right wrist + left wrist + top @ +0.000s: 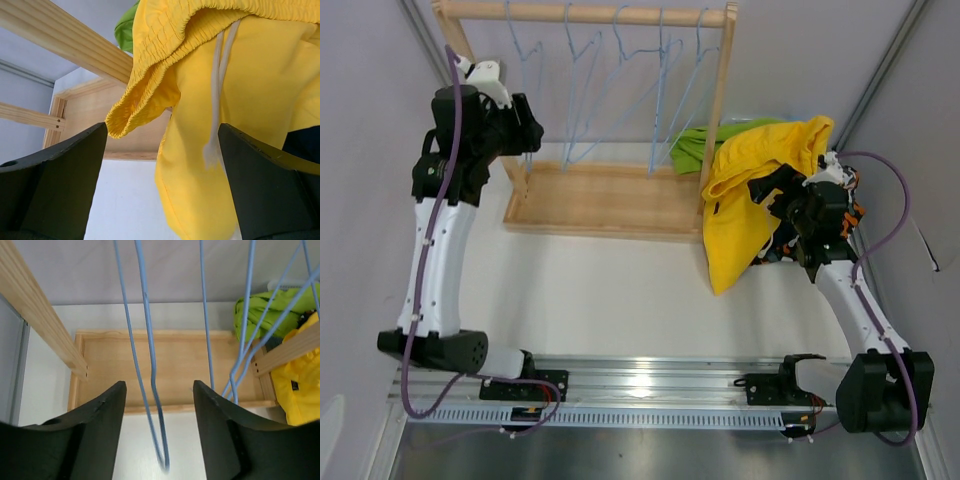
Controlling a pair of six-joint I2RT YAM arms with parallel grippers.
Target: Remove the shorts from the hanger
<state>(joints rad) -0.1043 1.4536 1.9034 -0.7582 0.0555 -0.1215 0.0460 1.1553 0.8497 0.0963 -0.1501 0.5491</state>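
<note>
The yellow shorts point(735, 195) lie in a heap beside the rack's right post and behind my right gripper point(772, 192). In the right wrist view they point(260, 75) show with a white drawstring between and in front of the wide-open jaws of the right gripper point(162, 131), which grip nothing. Lime green shorts point(698, 143) lie behind the post and also show in the left wrist view point(260, 312). My left gripper point(528, 128) is raised by the rack's left post. It is open point(159, 390), with a bare blue wire hanger point(150, 365) hanging between its jaws. The other shorts are partly hidden.
The wooden rack has a top rail point(590, 12), a tray base point(610, 200) and several bare blue wire hangers point(582, 60). Grey walls stand close on both sides. A metal rail point(640, 385) runs along the near edge between the arm bases.
</note>
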